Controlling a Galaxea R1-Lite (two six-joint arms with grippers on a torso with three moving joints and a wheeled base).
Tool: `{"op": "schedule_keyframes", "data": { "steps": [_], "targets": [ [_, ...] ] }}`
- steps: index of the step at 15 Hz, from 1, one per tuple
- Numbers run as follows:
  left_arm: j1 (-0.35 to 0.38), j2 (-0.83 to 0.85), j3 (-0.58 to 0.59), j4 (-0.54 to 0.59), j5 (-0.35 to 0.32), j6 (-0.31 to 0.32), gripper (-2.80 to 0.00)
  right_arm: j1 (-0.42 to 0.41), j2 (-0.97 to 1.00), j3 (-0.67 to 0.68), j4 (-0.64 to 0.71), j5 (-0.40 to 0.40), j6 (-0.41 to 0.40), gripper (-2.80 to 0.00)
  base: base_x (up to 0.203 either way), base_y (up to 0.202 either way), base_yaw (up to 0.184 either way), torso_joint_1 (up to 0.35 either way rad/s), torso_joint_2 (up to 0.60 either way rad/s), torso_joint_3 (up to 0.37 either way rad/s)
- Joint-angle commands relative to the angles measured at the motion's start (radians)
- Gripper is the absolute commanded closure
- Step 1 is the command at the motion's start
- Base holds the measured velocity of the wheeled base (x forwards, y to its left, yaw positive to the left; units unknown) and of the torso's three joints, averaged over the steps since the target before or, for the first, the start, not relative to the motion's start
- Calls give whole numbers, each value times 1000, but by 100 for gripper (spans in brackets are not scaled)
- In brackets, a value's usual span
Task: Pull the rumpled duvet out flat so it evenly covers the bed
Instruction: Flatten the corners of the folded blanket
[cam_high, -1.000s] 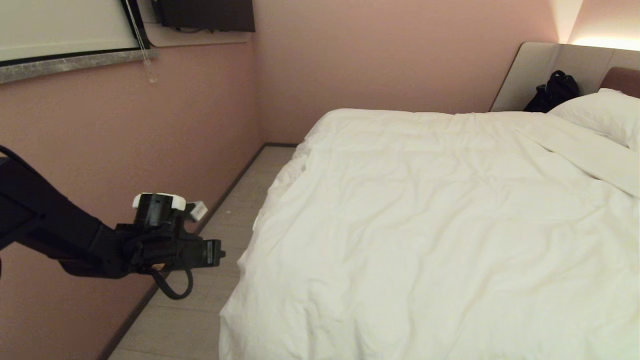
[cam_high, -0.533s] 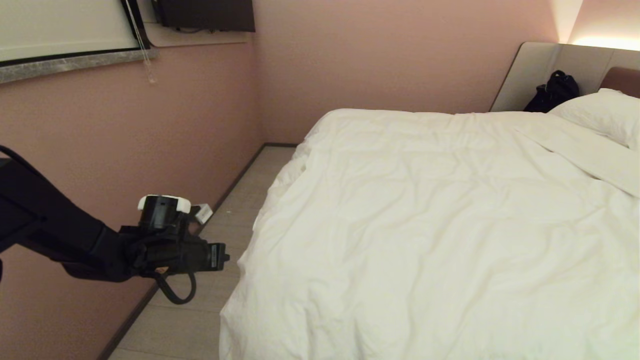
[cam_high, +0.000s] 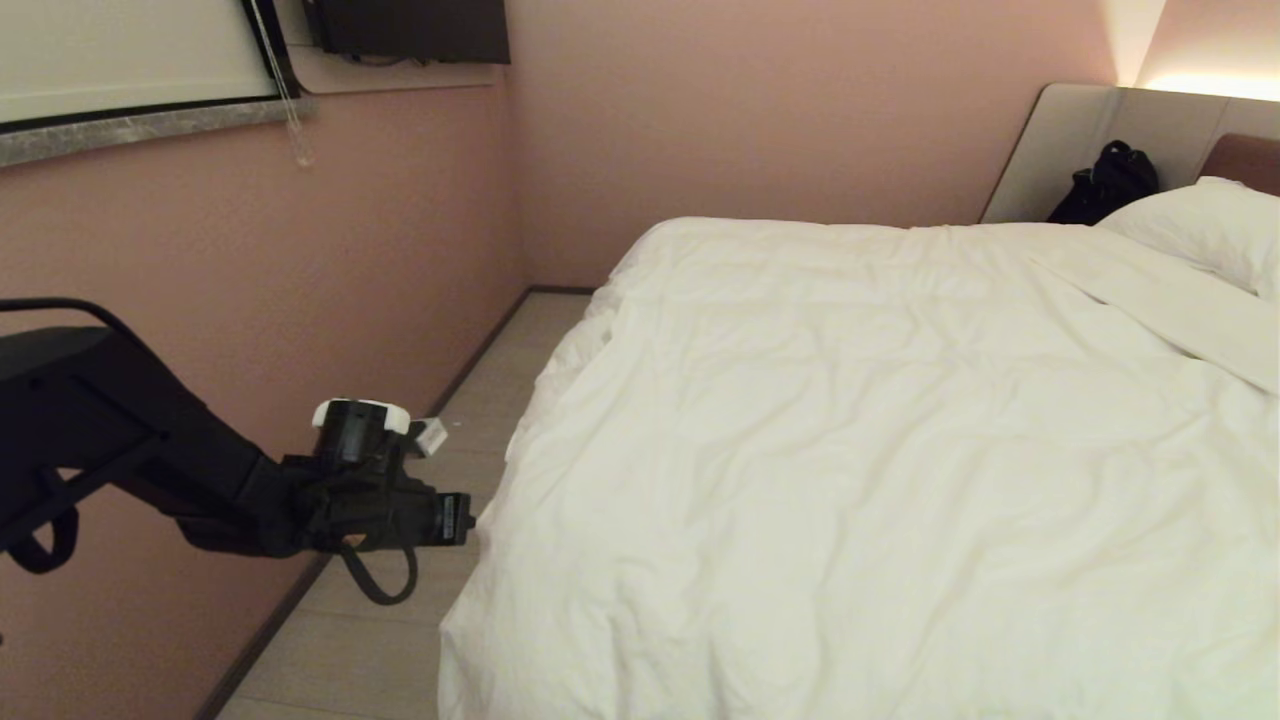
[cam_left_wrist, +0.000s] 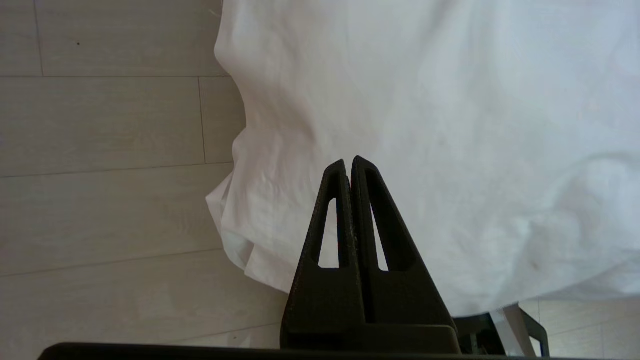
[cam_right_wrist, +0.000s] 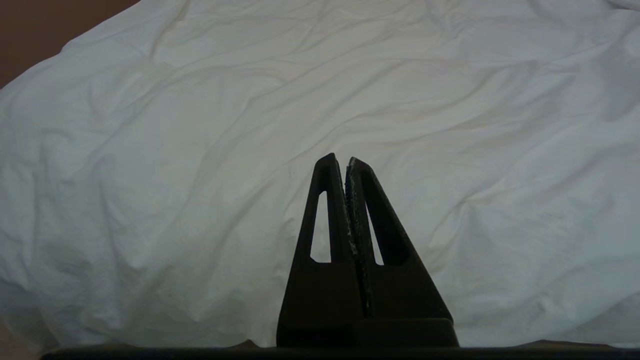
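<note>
The left claw (cam_high: 462, 519) is pressed shut on nothing, held out over the floor (cam_high: 360, 650) just beside the bed's (cam_high: 560, 370) near corner. From it the duvet (cam_high: 860, 450) lies to the robot's right, its hanging edge nearest, its length running away toward the pillow (cam_high: 1200, 230). The right claw (cam_right_wrist: 345, 162), also closed and empty, hovers above the duvet; the left looks nearer that edge.

The duvet (cam_high: 860, 450) lies across the bed (cam_high: 1240, 155), its edge hanging to the floor (cam_high: 400, 620) at nine o'clock. The left gripper (cam_high: 462, 519) sits beside that edge. A pillow (cam_high: 1200, 230) rests at two o'clock, a bag (cam_high: 1105, 180) just behind it. The wall (cam_high: 250, 300) runs left of the floor strip.
</note>
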Motion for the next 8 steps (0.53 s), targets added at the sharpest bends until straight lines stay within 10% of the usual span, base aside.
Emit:
{"op": "schedule_keyframes", "data": {
  "steps": [1,8],
  "targets": [
    [0,44,-24,7,0,-2,0,0,0,0,0,1,0,0,0,0,0,0,0,0],
    [3,83,-93,76,3,-1,0,0,0,0,0,0,0,0,0,0,0,0,0,0]
  ]
}}
